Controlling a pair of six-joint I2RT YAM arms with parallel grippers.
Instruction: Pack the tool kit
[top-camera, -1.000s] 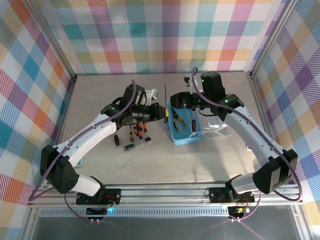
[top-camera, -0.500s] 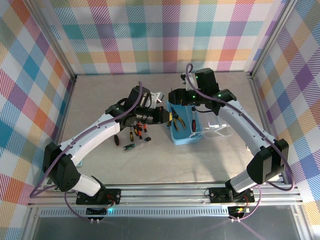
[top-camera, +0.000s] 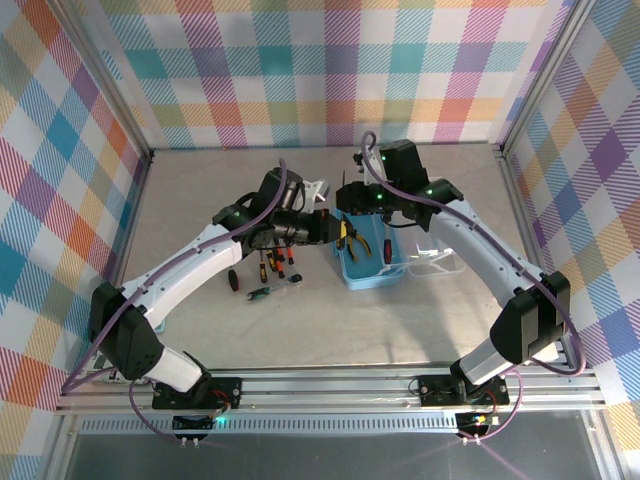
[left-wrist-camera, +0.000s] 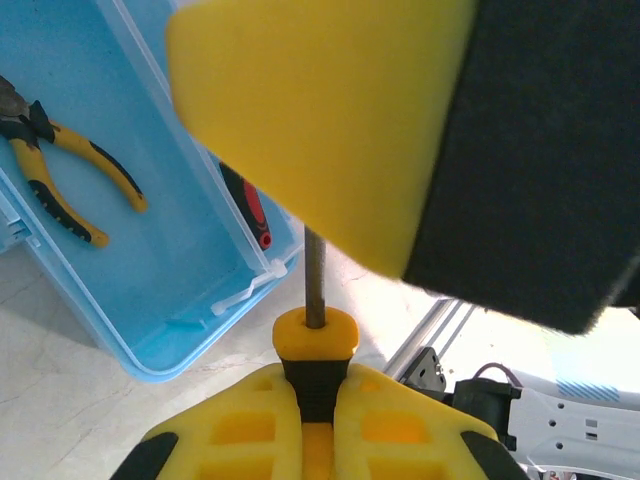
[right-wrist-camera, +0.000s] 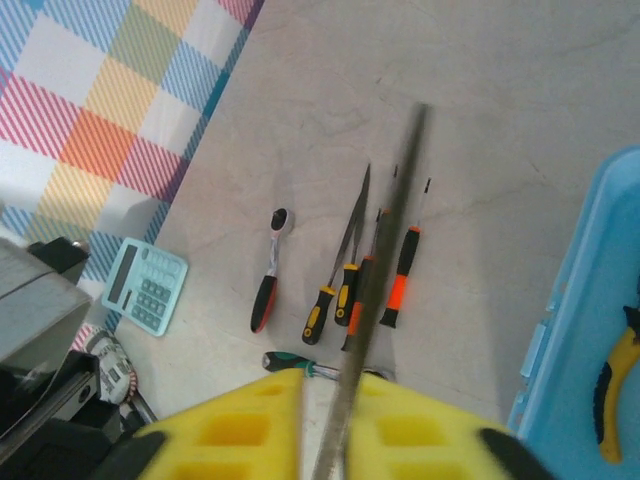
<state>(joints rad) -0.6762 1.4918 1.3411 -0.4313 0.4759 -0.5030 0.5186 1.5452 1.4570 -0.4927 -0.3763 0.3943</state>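
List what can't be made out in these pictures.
1. Left wrist: the screwdriver tip, behind the right jaws' pad; that pad also covers most of a red-handled tool in the box.
2. Right wrist: the pliers, cut off by the right edge.
3. Top external: the loose tools, too small to tell apart.

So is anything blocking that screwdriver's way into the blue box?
Nothing visible does. The screwdriver, held by the left gripper as the right gripper closes on it, hangs close by the open blue box; pliers and a red-handled tool lie inside, with bare floor beside them.
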